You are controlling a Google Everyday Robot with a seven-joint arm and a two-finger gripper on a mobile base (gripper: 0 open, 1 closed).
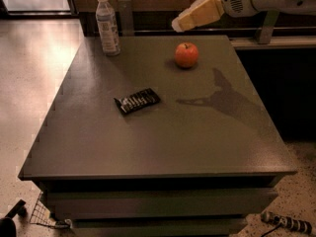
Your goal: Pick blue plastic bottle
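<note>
The blue plastic bottle (107, 24) stands upright at the far left corner of the grey table (158, 147). It is slim and clear with a white cap and a pale label. My gripper (178, 23) is at the end of the white arm coming in from the top right. It hovers above the table's far edge, above and a little behind the apple. It is well to the right of the bottle and apart from it.
A red apple (186, 55) sits at the far middle of the table. A dark snack packet (137, 100) lies left of centre. A grey post (126, 17) stands right behind the bottle. A counter edge (266, 41) runs at the far right.
</note>
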